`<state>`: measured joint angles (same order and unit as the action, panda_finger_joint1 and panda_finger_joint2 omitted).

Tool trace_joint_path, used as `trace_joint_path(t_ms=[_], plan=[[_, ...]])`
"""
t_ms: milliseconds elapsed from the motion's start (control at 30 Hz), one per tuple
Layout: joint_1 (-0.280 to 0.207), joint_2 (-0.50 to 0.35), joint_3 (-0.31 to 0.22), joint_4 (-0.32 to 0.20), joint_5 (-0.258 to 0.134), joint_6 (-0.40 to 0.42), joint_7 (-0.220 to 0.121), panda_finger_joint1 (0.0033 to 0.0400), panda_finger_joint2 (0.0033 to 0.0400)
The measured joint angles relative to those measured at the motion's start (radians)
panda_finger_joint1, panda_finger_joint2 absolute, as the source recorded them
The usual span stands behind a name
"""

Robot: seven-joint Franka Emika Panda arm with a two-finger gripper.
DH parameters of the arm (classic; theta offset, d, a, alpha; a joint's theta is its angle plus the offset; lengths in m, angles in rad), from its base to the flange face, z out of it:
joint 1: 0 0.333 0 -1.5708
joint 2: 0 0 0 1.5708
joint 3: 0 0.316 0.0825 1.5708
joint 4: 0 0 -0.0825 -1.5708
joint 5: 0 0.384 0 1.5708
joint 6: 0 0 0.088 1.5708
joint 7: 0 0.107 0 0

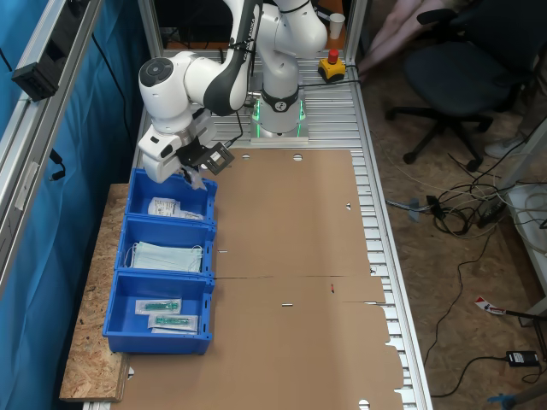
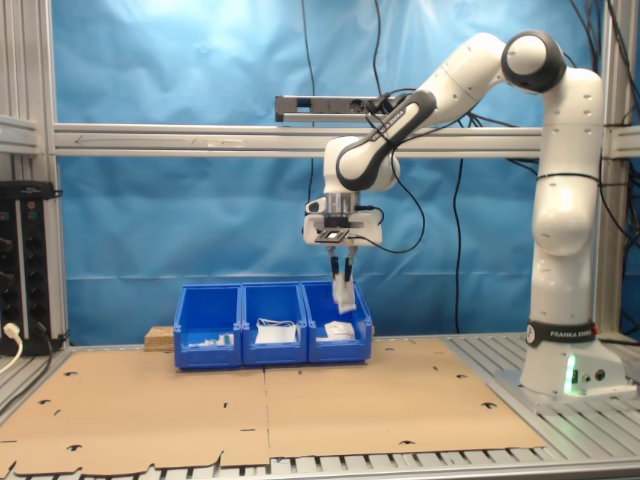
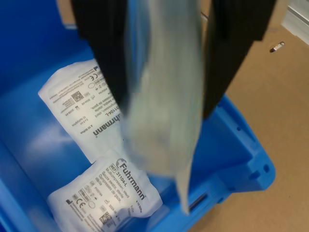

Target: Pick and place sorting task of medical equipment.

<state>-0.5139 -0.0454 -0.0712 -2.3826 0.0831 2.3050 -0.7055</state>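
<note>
Hanging from the gripper [image 3: 164, 104], a pinched white sachet [image 3: 161, 96] dangles over the blue bin [image 3: 231, 145]

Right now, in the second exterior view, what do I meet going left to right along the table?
Black power strip → blue bin of clear packets → blue bin of face masks → blue bin of white sachets, under the gripper → white robot base.

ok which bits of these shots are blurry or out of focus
In the wrist view, the small flat white sachet hanging between the black fingers of the tool is soft and smeared, while two printed white sachets in the blue plastic bin look sharp. Both exterior views are evenly lit and crisp.
</note>
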Motion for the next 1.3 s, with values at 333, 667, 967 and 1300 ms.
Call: trace_joint_path(t_ms=[333,667,967,1300], plan=[[0.000,0.000,0.000,0.000,0.000,0.000,0.000,0.0215,0.0215],[0.000,0.000,0.000,0.000,0.000,0.000,0.000,0.0376,0.0376],[0.014,-0.002,0.004,0.000,0.000,0.000,-0.002,0.0399,0.0399],[0.074,-0.037,0.029,-0.001,0.000,0.000,-0.014,0.0399,0.0399]])
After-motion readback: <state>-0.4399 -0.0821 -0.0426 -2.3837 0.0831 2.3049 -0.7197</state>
